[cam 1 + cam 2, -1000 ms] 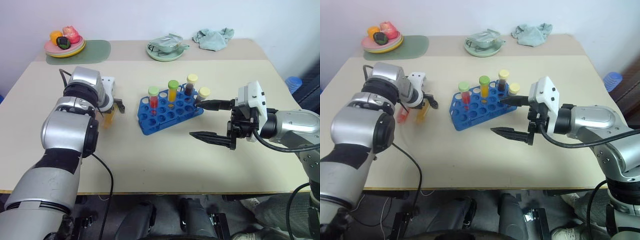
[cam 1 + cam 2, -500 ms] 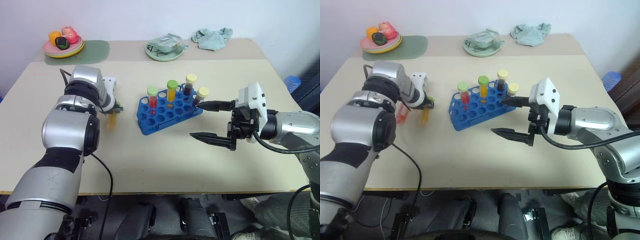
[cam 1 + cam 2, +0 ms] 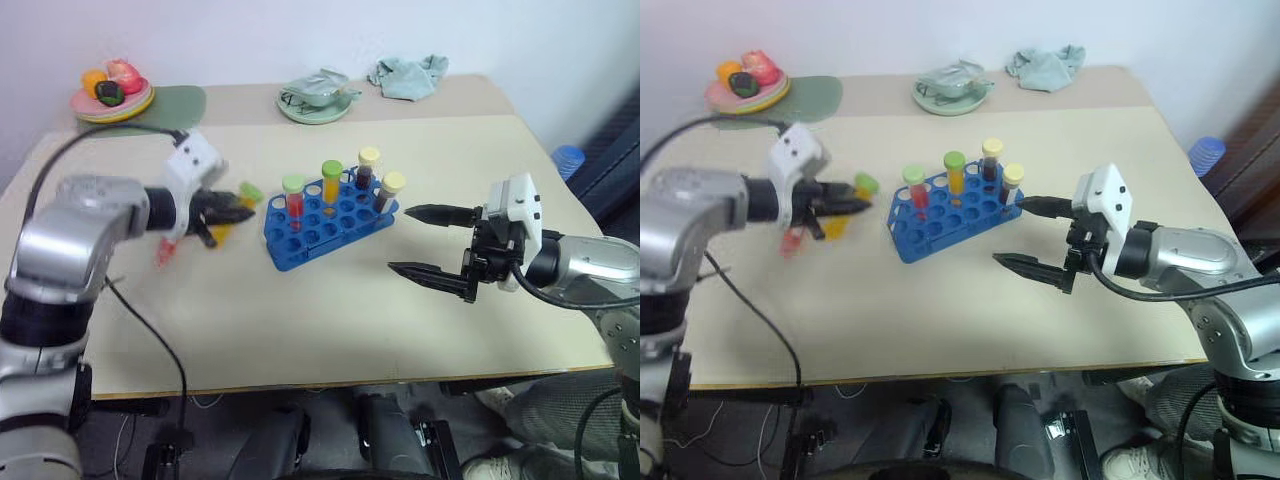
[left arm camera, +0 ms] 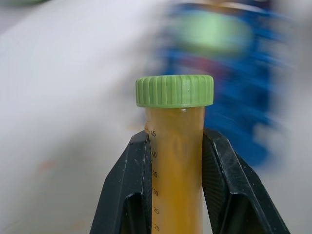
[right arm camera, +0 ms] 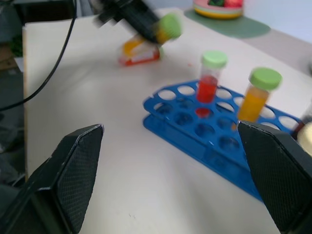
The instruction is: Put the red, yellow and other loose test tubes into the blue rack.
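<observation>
Step in hand: carry. Left hand (image 4: 176,195) is clamped on the yellow tube (image 4: 175,185), green cap up past the fingers, lifted off the bench (image 3: 330,330) and just beside the near-left corner of the blue rack (image 3: 325,222).
Right hand (image 3: 422,240): jaws spread wide, nothing between them, hanging over the bench on the rack's other side, apart from it.
Rack load: four capped tubes stand in the back rows: red, orange-yellow, a dark one, and one more at the end. Front holes free.
Loose stock: red tube (image 3: 792,241) lies on the bench near the left arm.
Next move (judgement): bring the held tube upright over a free hole, base first, lower, then release.
View comparison: left wrist view shows the grip on the tube and its printed graduations; the head views show the rack, free holes and the red tube. Right wrist view shows the open holes.
</observation>
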Controlling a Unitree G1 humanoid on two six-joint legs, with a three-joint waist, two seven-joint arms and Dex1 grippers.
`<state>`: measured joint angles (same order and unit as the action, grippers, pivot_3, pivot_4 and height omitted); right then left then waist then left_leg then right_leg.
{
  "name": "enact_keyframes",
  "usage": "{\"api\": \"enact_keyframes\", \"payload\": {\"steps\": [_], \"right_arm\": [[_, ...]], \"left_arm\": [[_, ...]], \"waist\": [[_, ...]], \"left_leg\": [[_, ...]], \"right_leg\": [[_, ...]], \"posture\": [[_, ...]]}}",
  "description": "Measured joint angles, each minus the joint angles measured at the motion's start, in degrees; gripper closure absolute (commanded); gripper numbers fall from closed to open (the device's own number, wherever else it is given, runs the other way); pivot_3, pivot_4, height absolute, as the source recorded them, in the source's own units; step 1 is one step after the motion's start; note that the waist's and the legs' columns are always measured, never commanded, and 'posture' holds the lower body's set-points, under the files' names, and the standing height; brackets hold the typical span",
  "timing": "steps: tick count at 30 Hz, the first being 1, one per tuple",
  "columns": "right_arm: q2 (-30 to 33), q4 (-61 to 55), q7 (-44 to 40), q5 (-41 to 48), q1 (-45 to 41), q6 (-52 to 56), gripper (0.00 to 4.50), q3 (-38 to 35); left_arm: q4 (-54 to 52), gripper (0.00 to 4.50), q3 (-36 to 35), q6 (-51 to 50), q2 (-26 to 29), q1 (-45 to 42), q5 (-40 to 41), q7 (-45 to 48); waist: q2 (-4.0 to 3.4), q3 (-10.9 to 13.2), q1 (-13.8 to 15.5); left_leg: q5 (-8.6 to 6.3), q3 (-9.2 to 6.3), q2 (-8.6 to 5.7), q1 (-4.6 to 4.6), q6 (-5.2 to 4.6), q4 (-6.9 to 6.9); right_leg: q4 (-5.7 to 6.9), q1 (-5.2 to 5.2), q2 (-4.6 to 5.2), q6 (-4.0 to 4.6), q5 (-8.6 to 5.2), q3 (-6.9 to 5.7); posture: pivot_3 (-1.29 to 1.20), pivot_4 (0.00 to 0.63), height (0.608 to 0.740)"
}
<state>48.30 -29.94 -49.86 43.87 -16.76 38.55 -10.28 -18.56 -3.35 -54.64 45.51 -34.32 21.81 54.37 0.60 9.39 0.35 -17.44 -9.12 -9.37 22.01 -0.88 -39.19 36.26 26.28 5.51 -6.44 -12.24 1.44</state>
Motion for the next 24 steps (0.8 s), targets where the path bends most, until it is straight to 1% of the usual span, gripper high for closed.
{"api": "enact_keyframes", "payload": {"steps": [2, 5, 7, 10, 13, 15, 18, 24], "right_arm": [[-0.21, -0.09, 0.30, -0.33, 0.33, -0.20, 0.00, 0.04], [-0.32, -0.14, 1.01, -0.53, 1.27, -0.20, 0.00, 0.01], [-0.33, -0.54, 1.82, -0.51, 2.61, -0.16, 0.00, -0.34], [-0.33, -2.64, 3.38, -0.33, 4.02, -0.05, 0.00, -1.35], [-0.29, -4.98, 5.31, 0.25, 6.24, 0.69, 0.00, -3.75], [-0.20, -6.36, 6.41, 0.61, 7.39, 1.23, 0.00, -5.23], [-0.15, -8.43, 8.13, 1.53, 9.18, 2.24, 0.00, -7.21], [-0.30, -12.43, 12.40, 2.86, 12.45, 3.29, 0.00, -10.09]], "left_arm": [[-2.31, 3.62, -5.05, 4.11, -3.60, 3.46, 2.37, -1.53], [-3.03, 3.62, -5.43, 10.38, -4.15, 5.92, 1.60, -2.82], [-2.89, 3.62, -4.79, 12.99, -6.00, 5.76, 1.26, -4.28], [-0.21, 3.62, -2.92, 18.72, -12.98, 3.56, 1.05, -7.95], [5.18, 3.62, -3.52, 26.30, -22.64, 1.08, 2.50, -10.69], [8.67, 3.62, -2.04, 28.14, -24.24, -0.64, 2.60, -10.59], [13.14, 3.62, -0.45, 28.23, -27.80, -3.60, 3.47, -10.16], [21.86, 3.62, 3.31, 29.51, -34.76, -7.94, 6.01, -5.35]], "waist": [[0.01, -0.01, 0.52], [0.02, -0.01, 0.53], [0.02, -0.01, 0.65], [0.03, -0.01, 1.23], [0.03, -0.02, 1.92], [0.04, -0.02, 1.84], [0.04, -0.02, 1.97], [0.04, -0.02, 1.89]], "left_leg": [[0.00, 0.01, 0.02, -0.12, 0.00, 0.02], [-0.02, 0.05, 0.03, -0.18, -0.03, 0.03], [-0.04, 0.04, 0.03, -0.17, -0.07, 0.04], [-0.05, 0.08, 0.03, -0.18, -0.08, 0.04], [-0.05, 0.10, 0.05, -0.18, -0.08, 0.04], [-0.05, 0.16, 0.06, -0.18, -0.08, 0.04], [-0.06, 0.17, 0.06, -0.18, -0.11, 0.03], [-0.06, 0.20, 0.07, -0.20, -0.12, 0.04]], "right_leg": [[-0.05, -0.14, -0.02, -0.03, 0.05, -0.01], [-0.10, -0.21, -0.02, -0.03, 0.05, 0.00], [-0.15, -0.21, -0.02, -0.03, 0.04, -0.01], [-0.19, -0.22, -0.03, -0.03, 0.05, -0.04], [-0.20, -0.22, -0.04, -0.04, 0.05, -0.04], [-0.19, -0.21, -0.03, -0.04, 0.05, -0.03], [-0.21, -0.22, -0.04, -0.04, 0.05, -0.03], [-0.19, -0.22, -0.04, -0.05, 0.05, -0.01]], "posture": [[0.00, 0.150, 0.740], [0.00, 0.150, 0.740], [0.00, 0.150, 0.740], [0.00, 0.150, 0.740], [0.00, 0.150, 0.740], [0.00, 0.150, 0.740], [0.00, 0.150, 0.740], [0.00, 0.150, 0.740]]}}
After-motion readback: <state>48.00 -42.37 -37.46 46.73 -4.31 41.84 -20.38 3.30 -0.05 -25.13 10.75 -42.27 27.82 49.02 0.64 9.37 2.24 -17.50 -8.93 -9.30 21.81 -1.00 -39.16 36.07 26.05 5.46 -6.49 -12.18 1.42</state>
